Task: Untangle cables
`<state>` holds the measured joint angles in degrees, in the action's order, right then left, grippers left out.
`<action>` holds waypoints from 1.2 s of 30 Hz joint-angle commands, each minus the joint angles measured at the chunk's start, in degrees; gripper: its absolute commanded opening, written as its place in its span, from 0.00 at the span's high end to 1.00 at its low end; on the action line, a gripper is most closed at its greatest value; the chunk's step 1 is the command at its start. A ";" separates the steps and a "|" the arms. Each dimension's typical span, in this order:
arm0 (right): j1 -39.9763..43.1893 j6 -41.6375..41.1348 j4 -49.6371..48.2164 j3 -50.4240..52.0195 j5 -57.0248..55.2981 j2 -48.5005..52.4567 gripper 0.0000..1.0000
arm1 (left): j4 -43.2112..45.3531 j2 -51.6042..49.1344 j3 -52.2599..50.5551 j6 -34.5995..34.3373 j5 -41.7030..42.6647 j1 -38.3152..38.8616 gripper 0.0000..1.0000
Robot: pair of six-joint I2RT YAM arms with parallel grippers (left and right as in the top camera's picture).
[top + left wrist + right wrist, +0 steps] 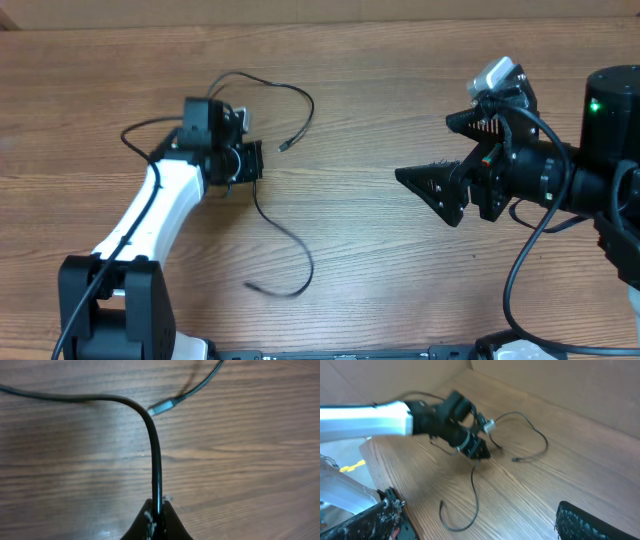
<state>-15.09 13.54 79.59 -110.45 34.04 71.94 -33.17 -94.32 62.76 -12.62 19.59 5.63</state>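
Observation:
Thin black cables lie on the wooden table. My left gripper (254, 166) (159, 509) is shut on one cable (154, 445), which runs out from between the jaws and bends away left. In the overhead view that cable (286, 236) trails down from the jaws and curls back to a free end (250, 286). A second cable (303, 98) loops behind the left gripper and ends in a small plug (286, 146) (162, 407). My right gripper (423, 148) (475, 527) stands open far to the right, apart from the cables, with nothing between its fingers.
The left arm's white link (150, 215) slants from the lower-left base up to the gripper. A brown cardboard wall (570, 385) borders the far side of the table. The right arm's black body (600, 150) fills the right edge.

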 commanded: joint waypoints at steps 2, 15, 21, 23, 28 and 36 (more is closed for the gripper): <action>-0.28 0.37 -0.17 -0.13 -2.49 -0.24 0.00 | -8.79 -0.26 14.08 3.72 0.72 0.17 0.96; -0.31 26.40 6.93 1.01 14.71 4.52 0.00 | -34.12 -0.26 48.28 8.57 -0.48 0.61 0.96; -0.28 48.06 5.57 5.88 23.41 8.13 0.00 | -46.01 -0.26 58.86 16.46 1.77 5.25 0.96; -0.28 49.94 2.56 6.60 23.52 9.68 0.00 | -50.51 -0.26 62.40 20.28 2.97 7.28 0.96; -0.28 49.99 -5.46 6.97 23.54 13.57 0.00 | -59.32 -0.20 71.65 31.43 5.05 11.74 0.96; -0.28 49.96 -14.73 6.97 23.65 17.33 0.00 | -63.01 1.81 78.55 38.42 7.08 13.60 0.90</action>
<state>-15.09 62.46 66.11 -103.57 56.53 88.55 -95.88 -94.15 139.28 20.53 24.23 19.07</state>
